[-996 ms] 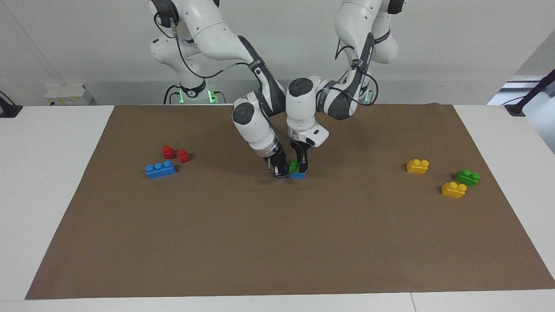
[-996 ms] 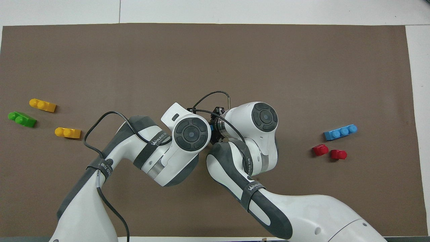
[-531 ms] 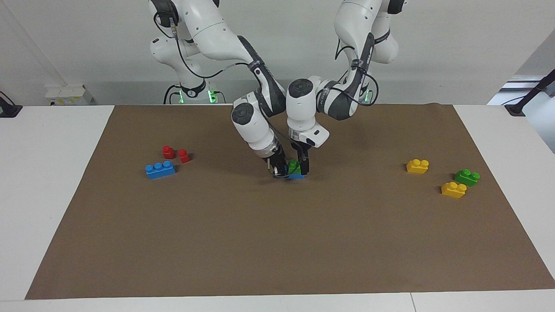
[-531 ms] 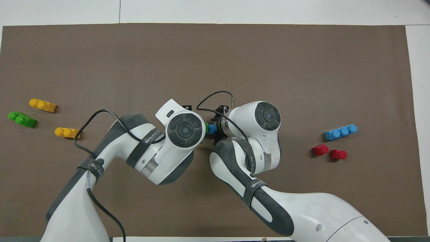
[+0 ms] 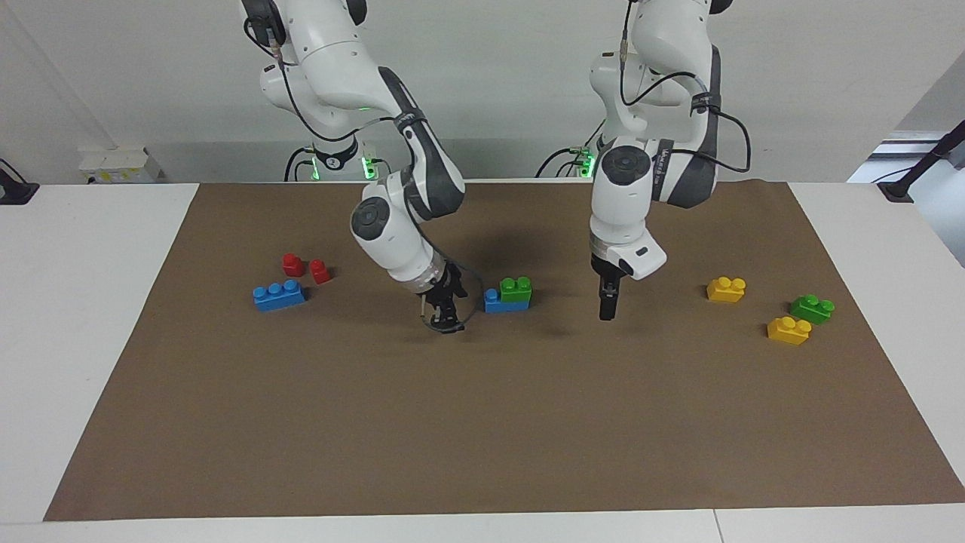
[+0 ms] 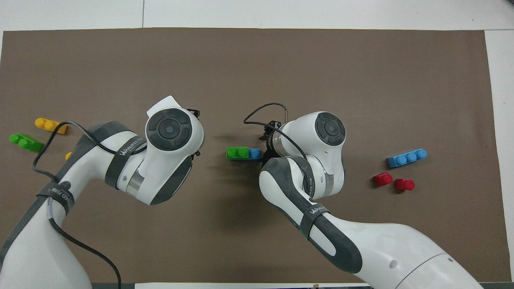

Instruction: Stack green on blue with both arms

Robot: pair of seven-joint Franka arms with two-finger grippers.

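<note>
Both arms have withdrawn from one stacked green on blue.

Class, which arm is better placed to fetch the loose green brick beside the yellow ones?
Left, likely: the left gripper hangs between the stack and the loose green brick; the right gripper must cross the stack.

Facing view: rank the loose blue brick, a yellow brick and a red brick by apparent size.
1. Loose blue brick, three studs, largest.
2. Yellow brick, two studs.
3. Red brick, single stud, smallest.
All lie about equally near the robots.
</note>
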